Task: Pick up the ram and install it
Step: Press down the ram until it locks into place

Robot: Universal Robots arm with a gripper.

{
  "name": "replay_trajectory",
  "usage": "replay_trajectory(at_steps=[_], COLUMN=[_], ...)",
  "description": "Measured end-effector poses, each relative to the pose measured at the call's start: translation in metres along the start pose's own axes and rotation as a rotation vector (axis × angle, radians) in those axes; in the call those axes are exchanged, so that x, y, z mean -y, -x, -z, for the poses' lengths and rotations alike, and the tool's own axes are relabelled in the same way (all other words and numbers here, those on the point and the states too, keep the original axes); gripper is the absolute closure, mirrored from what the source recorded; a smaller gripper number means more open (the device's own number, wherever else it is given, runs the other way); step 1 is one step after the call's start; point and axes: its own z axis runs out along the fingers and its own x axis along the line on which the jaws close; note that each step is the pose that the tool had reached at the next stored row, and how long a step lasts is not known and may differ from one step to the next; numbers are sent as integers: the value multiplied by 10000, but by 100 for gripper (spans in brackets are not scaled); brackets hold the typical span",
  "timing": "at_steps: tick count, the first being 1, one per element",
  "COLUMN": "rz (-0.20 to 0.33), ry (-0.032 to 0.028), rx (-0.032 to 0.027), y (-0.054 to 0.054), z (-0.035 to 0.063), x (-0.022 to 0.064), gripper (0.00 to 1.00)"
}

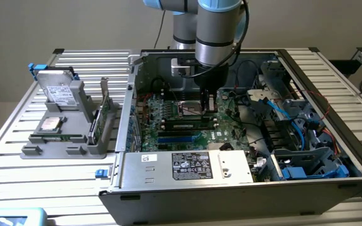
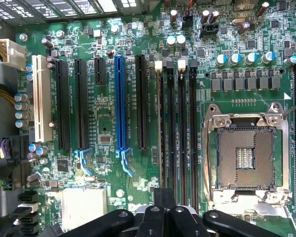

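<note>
A ram (image 1: 56,138), a narrow green stick, lies in the groove behind the front one of the grey holder (image 1: 74,151) on the exterior view's left, outside the case. My gripper (image 1: 206,104) hangs inside the open computer case over the motherboard (image 1: 168,113), far from that stick. Its black fingers (image 2: 163,197) are shut with nothing between them. Under them run the long black memory slots (image 2: 182,128), with the CPU socket (image 2: 246,153) beside them. A thin board edge (image 2: 160,128) seems to stand in the slot nearest the expansion slots; I cannot tell for sure.
The grey holder also carries a hard drive (image 1: 61,92), a CPU (image 1: 49,124) and an upright card with a metal bracket (image 1: 102,113). Case walls (image 1: 127,117), the power supply (image 1: 187,167), blue cables (image 1: 282,110) and drive bays (image 1: 307,165) crowd the motherboard.
</note>
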Motion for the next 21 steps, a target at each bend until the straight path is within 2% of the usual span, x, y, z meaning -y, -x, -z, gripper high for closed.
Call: replay_trajectory(at_steps=[4,7,13,17,21], rz=[-2,0,-3,-8,-15], ry=[3,1,-21,-72,-124], rx=[5,0,3,9,13], y=[0,-13,-27,-33,-36], z=[8,102,127,127,115], x=[-3,-40,-255,-388,-479], gripper=[89,89,89,89,89])
